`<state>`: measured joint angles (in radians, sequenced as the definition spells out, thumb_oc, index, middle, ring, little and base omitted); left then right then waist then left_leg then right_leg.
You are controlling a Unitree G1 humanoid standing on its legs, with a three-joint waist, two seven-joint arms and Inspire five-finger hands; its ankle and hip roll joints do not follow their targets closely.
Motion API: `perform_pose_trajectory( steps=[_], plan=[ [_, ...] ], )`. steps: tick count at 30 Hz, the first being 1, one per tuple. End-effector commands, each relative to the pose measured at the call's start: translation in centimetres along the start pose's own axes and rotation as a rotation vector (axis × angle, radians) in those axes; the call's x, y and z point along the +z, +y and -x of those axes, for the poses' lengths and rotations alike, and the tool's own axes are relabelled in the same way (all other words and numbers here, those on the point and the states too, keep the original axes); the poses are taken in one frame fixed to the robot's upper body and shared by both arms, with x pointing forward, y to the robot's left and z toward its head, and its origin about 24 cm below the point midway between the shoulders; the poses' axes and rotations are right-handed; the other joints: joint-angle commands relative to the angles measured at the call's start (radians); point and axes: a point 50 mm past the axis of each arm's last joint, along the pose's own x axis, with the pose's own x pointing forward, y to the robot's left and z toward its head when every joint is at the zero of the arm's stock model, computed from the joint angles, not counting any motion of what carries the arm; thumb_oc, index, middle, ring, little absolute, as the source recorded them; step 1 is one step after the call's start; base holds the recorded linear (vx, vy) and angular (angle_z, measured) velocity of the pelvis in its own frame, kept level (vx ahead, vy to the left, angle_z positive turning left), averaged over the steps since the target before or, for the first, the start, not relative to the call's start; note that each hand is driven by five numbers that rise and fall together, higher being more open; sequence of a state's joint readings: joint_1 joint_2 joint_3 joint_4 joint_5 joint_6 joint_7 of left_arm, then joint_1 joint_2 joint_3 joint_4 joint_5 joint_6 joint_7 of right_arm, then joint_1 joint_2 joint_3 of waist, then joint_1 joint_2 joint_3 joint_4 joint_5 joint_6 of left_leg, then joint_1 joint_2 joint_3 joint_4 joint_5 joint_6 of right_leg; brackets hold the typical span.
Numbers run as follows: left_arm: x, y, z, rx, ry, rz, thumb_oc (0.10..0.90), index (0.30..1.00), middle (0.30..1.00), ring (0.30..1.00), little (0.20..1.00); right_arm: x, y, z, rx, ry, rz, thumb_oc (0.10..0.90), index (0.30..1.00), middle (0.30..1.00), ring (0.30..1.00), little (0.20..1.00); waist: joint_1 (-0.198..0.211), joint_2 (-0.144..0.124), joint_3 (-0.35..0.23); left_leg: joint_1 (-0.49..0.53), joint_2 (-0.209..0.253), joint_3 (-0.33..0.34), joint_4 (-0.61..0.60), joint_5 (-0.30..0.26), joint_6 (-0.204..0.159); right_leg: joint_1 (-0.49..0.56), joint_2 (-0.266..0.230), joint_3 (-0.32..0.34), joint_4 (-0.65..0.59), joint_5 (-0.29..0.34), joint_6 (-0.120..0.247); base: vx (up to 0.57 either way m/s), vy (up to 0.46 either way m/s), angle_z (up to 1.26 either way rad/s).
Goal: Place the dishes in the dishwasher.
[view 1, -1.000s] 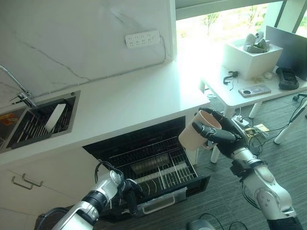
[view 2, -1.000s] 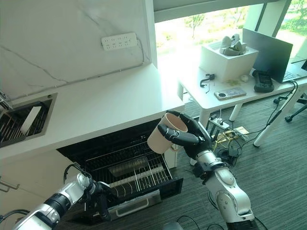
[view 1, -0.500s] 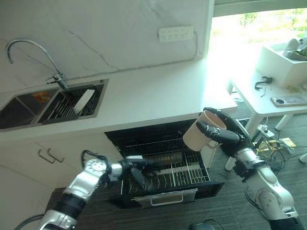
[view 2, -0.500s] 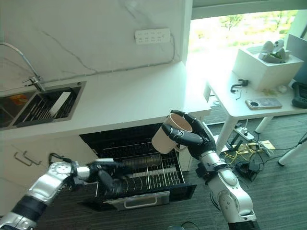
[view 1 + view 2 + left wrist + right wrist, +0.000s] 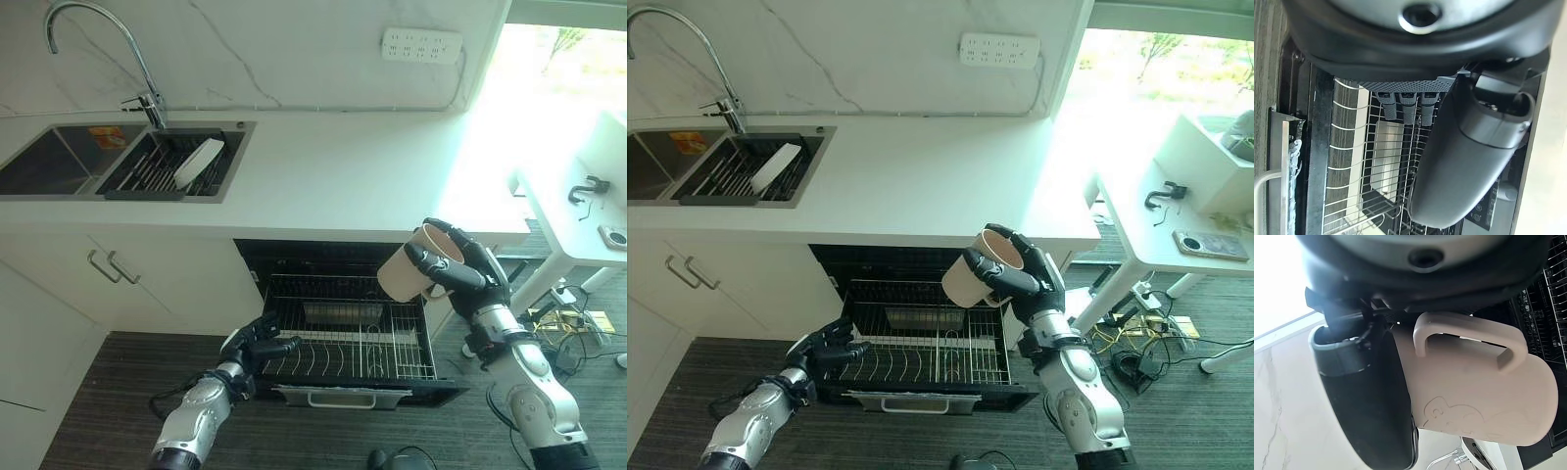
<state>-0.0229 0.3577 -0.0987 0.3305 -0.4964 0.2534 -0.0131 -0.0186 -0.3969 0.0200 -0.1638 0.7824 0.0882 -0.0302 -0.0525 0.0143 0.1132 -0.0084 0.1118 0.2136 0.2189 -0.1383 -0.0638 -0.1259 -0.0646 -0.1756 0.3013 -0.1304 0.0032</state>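
Right robot hand (image 5: pixel 468 272) clamped round beige mug (image 5: pixel 409 266) above dishwasher rack (image 5: pixel 345 343), left robot hand (image 5: pixel 257 343) fingers loosely spread

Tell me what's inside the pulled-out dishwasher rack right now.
The rack holds no dishes, just its wire prongs and a grey metal tray at the back. The mug is above it in the right hand.

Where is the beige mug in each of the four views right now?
Left eye view: mug right of centre, held by the right hand above the pulled-out dishwasher rack.
Right eye view: mug near centre, over the same rack.
Left wrist view: not in it; rack wires past the left hand.
Right wrist view: mug close up, handle toward the camera.
Shared landmark: the rack.
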Motion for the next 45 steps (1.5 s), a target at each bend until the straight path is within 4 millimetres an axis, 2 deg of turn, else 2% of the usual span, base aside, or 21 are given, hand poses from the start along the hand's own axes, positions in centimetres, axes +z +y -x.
perform_pose_trajectory(
  steps=[1, 10, 18, 21, 25, 26, 28, 33, 37, 45],
  plan=[
    [4.1, -1.2, -1.1, -0.025, -0.173, -0.022, 0.800, 0.900, 0.900, 0.900, 0.900, 4.5, 0.9, -1.1, 0.055, -0.249, 0.046, 0.400, 0.300, 0.300, 0.300, 0.300, -0.014, -0.011, -0.038, -0.042, 0.080, -0.022, 0.081, -0.080, -0.013, 0.064, -0.090, -0.006, -0.001, -0.079, 0.111, 0.04, -0.047, -0.01],
    [2.1, -1.8, -1.1, -0.035, -0.107, 0.018, 0.800, 0.900, 0.900, 0.900, 0.900, 2.3, -0.4, -0.8, 0.000, -0.156, 0.063, 0.400, 0.300, 0.300, 0.300, 0.300, -0.021, -0.024, -0.007, -0.045, 0.092, -0.008, 0.081, -0.071, -0.017, 0.055, -0.086, 0.000, -0.001, -0.069, 0.111, 0.01, -0.025, -0.01],
    [1.0, -1.6, -0.5, -0.062, -0.047, 0.016, 0.800, 0.900, 0.900, 0.900, 0.900, -0.4, -2.7, -0.7, -0.089, -0.015, 0.119, 0.400, 0.300, 0.300, 0.300, 0.300, -0.003, -0.027, 0.012, -0.034, 0.096, -0.012, 0.081, -0.069, -0.021, 0.066, -0.088, -0.010, -0.001, -0.065, 0.113, 0.05, -0.017, 0.00],
    [1.0, -2.0, -0.4, -0.092, -0.039, 0.011, 0.800, 0.900, 0.900, 0.900, 0.900, -1.2, -3.7, -1.3, -0.130, 0.042, 0.156, 0.400, 0.300, 0.300, 0.300, 0.300, 0.017, -0.025, 0.023, -0.040, 0.095, -0.026, 0.081, -0.062, -0.026, 0.067, -0.090, -0.021, -0.001, -0.064, 0.110, 0.06, -0.024, 0.01],
    [2.1, -2.7, -0.4, -0.124, -0.065, 0.003, 0.800, 0.900, 0.900, 0.900, 0.900, -0.9, -4.3, -2.2, -0.158, 0.057, 0.182, 0.400, 0.300, 0.300, 0.300, 0.300, 0.034, -0.022, 0.047, -0.060, 0.092, -0.042, 0.081, -0.051, -0.029, 0.052, -0.093, -0.024, -0.001, -0.055, 0.110, -0.01, -0.009, 0.01],
    [2.7, -3.0, -0.5, -0.136, -0.083, -0.001, 0.800, 0.900, 0.900, 0.900, 0.900, -0.6, -4.4, -2.7, -0.167, 0.053, 0.195, 0.400, 0.300, 0.300, 0.300, 0.300, 0.039, -0.020, 0.059, -0.072, 0.089, -0.051, 0.081, -0.047, -0.030, 0.041, -0.094, -0.023, -0.001, -0.051, 0.110, -0.20, -0.075, 0.14],
    [7.5, -5.0, -1.2, -0.194, -0.214, -0.019, 0.800, 0.900, 0.900, 0.900, 0.900, 3.2, -3.4, -6.9, -0.171, -0.030, 0.228, 0.400, 0.300, 0.300, 0.300, 0.300, 0.059, -0.009, 0.142, -0.163, 0.069, -0.096, 0.081, -0.020, -0.033, -0.039, -0.100, -0.016, -0.001, -0.027, 0.109, -0.45, -0.080, 0.18],
    [12.1, -5.7, -1.3, -0.250, -0.338, -0.023, 0.800, 0.900, 0.900, 0.900, 0.900, 7.7, -2.5, -10.0, -0.171, -0.119, 0.277, 0.400, 0.300, 0.300, 0.300, 0.300, 0.071, 0.010, 0.224, -0.233, 0.043, -0.125, 0.081, -0.006, -0.030, -0.106, -0.109, -0.016, -0.001, -0.014, 0.105, -0.23, -0.004, 0.06],
    [13.8, -6.2, -1.0, -0.294, -0.387, -0.037, 0.800, 0.900, 0.900, 0.900, 0.900, 10.0, -2.8, -11.0, -0.190, -0.146, 0.313, 0.400, 0.300, 0.300, 0.300, 0.300, 0.077, 0.019, 0.254, -0.260, 0.035, -0.130, 0.081, 0.000, -0.030, -0.133, -0.115, -0.021, -0.001, -0.009, 0.105, -0.10, -0.005, 0.04],
    [15.1, -6.8, -0.4, -0.356, -0.427, -0.055, 0.800, 0.900, 0.900, 0.900, 0.900, 13.1, -4.1, -11.9, -0.242, -0.146, 0.414, 0.400, 0.300, 0.300, 0.300, 0.300, 0.092, 0.027, 0.273, -0.280, 0.025, -0.133, 0.081, 0.003, -0.032, -0.153, -0.121, -0.027, -0.001, -0.003, 0.106, -0.01, 0.000, 0.00]
  ],
)
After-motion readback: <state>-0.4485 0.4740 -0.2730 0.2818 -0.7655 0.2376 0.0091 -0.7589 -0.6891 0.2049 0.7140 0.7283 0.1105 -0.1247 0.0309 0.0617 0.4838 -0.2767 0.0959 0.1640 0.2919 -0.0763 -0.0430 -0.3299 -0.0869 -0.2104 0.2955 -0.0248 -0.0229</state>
